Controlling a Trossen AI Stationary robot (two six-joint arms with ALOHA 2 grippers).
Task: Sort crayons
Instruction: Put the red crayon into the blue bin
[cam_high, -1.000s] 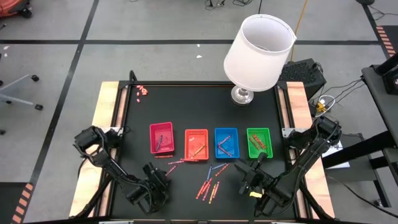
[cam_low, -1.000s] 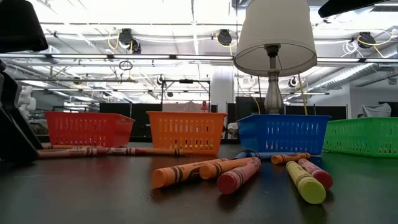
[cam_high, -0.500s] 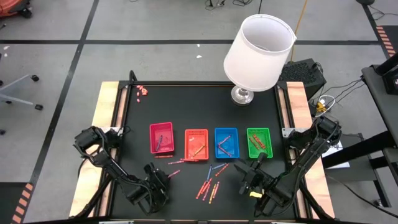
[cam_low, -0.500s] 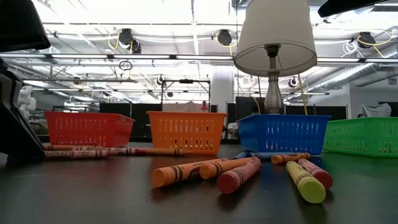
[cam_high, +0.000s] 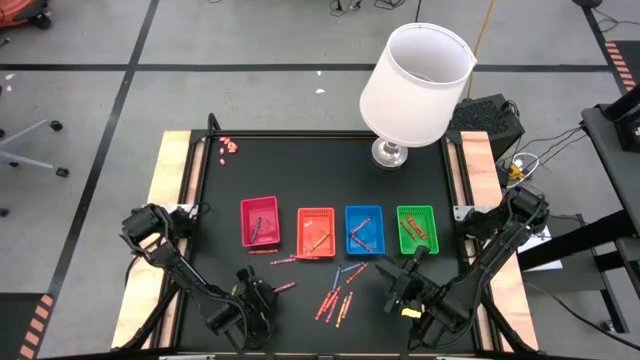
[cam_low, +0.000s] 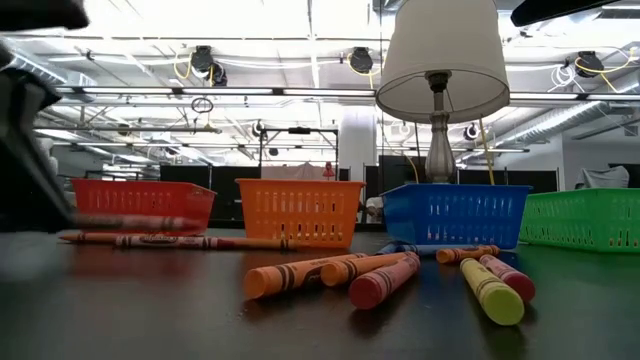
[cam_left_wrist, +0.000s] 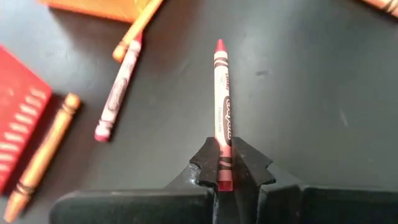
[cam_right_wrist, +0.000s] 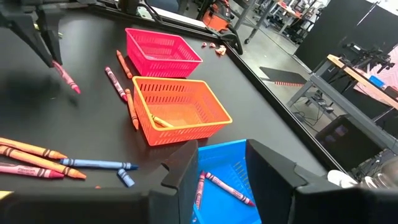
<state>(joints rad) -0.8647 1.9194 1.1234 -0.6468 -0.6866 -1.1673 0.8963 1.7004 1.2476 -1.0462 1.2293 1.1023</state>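
Where the table's (cam_high: 190, 200) near edge runs below the red tray (cam_high: 260, 221), your left gripper (cam_left_wrist: 225, 167) has its fingers clamped on the blunt end of a red crayon (cam_left_wrist: 222, 106), which points to the right over the dark top. Your right gripper (cam_high: 403, 283) waits near the same edge, in front of the green tray (cam_high: 416, 229), fingers partly apart and holding nothing. You have loose crayons (cam_high: 335, 300) scattered before the orange tray (cam_high: 316, 230) and blue tray (cam_high: 364, 228), more beside the red tray, and some already inside the trays. A lamp (cam_high: 415, 85) stands at the far edge.
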